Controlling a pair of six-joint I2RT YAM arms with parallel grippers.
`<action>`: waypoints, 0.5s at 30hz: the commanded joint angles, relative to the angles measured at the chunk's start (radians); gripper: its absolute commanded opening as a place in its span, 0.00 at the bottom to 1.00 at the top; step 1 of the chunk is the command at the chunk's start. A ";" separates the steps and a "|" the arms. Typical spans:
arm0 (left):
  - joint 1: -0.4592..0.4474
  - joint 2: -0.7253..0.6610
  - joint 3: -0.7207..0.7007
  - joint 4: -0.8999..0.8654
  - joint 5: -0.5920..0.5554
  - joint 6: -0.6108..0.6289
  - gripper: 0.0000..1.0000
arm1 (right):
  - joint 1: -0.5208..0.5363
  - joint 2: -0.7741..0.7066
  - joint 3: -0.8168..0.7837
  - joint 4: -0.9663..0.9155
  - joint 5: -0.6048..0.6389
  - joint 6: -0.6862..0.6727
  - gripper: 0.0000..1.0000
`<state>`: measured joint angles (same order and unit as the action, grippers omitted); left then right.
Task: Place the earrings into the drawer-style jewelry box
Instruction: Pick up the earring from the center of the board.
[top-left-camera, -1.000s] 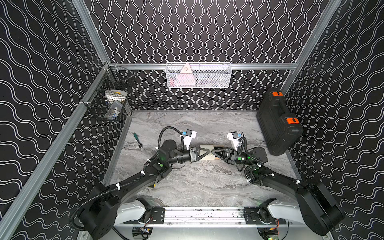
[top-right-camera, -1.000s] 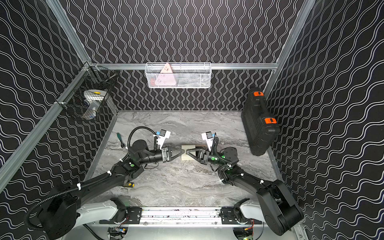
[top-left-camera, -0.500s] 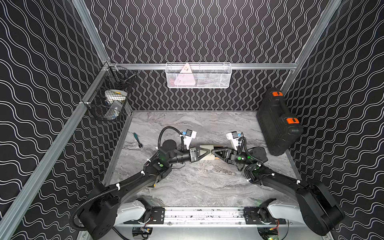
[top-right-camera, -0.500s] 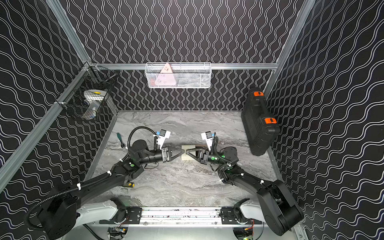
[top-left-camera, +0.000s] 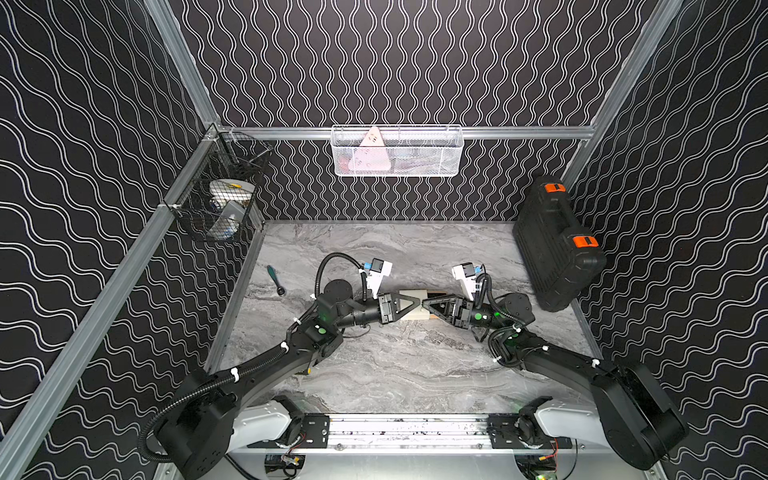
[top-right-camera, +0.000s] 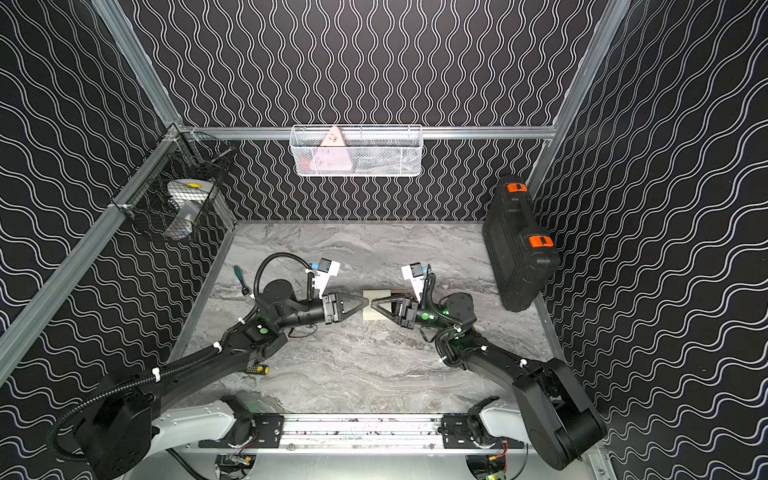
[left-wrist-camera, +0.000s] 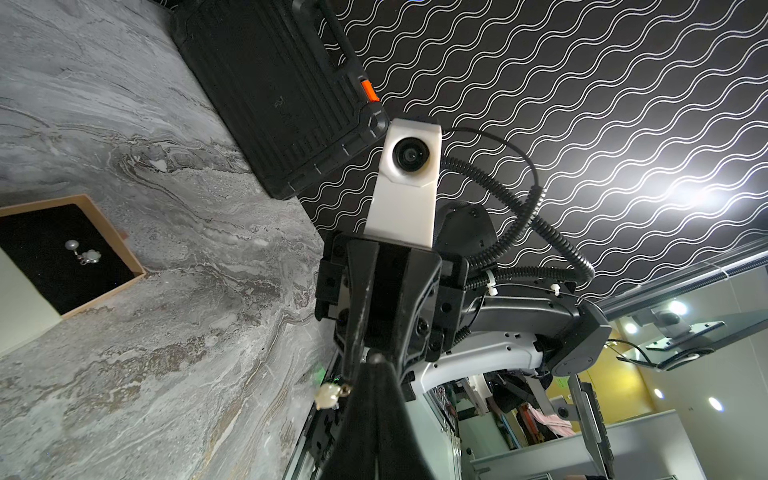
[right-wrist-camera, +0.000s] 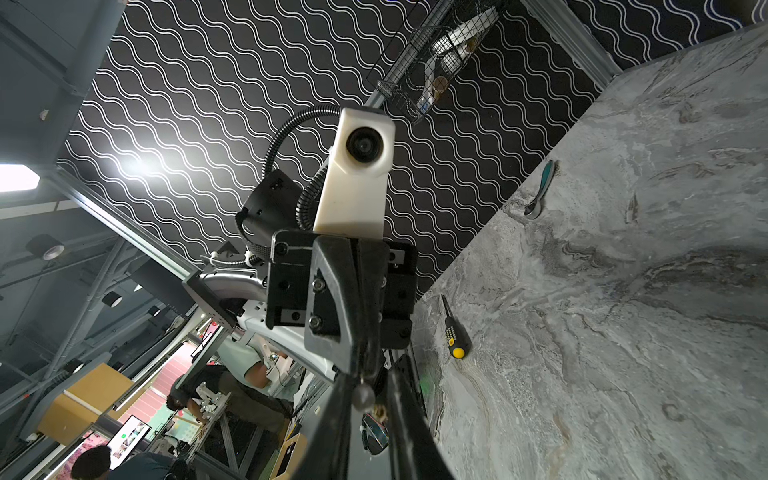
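Grippers meet tip to tip high above the drawer-style jewelry box (top-left-camera: 414, 316), which lies flat on the grey marbled tabletop (top-left-camera: 395, 365). The box's tan tray (left-wrist-camera: 106, 296) is slid out of the white sleeve toward the right arm's side, its black lining bared. One earring (left-wrist-camera: 85, 253), a pearl with a small flower-shaped piece, lies on that lining.

The left gripper (top-left-camera: 417, 300) has its fingers pressed together. The right gripper (top-left-camera: 424, 302) faces it with its jaws a narrow gap apart. The second earring (left-wrist-camera: 329, 395), a pale pearl with a gold bit, hangs off the table where the two sets of tips meet, over the box. In the right wrist view it sits in the gap between the right fingers (right-wrist-camera: 340, 436), at the left gripper's tip. The left gripper bears it.

A black case with orange latches (top-left-camera: 555, 245) leans on the side wall, well apart from the box on the right arm's side. A teal-handled spoon-like tool (top-left-camera: 274, 279) lies well apart from the box on the left arm's side. A black and yellow screwdriver (top-right-camera: 257, 368) lies nearer the arm bases than the box, beside the left arm.
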<state>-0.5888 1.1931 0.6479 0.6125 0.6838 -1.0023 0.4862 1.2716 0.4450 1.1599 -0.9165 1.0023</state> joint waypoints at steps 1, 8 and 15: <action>0.001 -0.001 0.004 0.038 0.002 -0.016 0.01 | -0.001 0.004 0.000 0.047 -0.010 0.004 0.20; 0.000 0.004 0.002 0.044 0.005 -0.018 0.02 | 0.001 0.003 -0.002 0.052 -0.005 0.006 0.17; 0.001 0.008 0.001 0.048 0.007 -0.022 0.02 | 0.000 0.002 -0.003 0.055 0.004 0.009 0.12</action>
<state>-0.5888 1.1999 0.6479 0.6128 0.6842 -1.0027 0.4862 1.2747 0.4435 1.1660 -0.9176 1.0061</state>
